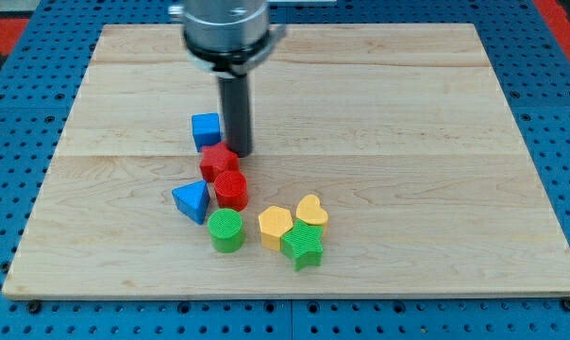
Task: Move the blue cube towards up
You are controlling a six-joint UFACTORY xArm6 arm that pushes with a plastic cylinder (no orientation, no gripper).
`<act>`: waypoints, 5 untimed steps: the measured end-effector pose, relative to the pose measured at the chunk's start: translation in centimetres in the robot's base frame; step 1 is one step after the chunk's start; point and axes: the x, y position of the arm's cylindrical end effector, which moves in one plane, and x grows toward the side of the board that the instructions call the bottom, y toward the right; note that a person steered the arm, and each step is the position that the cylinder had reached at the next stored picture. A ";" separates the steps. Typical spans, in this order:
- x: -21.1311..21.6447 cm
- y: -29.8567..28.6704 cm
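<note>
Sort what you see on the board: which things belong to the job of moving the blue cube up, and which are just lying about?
Belong to the job:
- blue cube
- my tip, just right of the blue cube

Just lying about:
- red star-shaped block
- red cylinder
- blue triangular block
- green cylinder
- yellow heart and yellow hexagon
- green star-shaped block

On the board (455,142) you find my tip (241,151) just right of the blue cube (206,129). Below both sit the red star (218,161), then the red cylinder (231,190). The blue triangle (192,201) lies left of that cylinder, and the green cylinder (226,230) lies below it.
</note>
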 end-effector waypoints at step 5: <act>-7.2 -0.7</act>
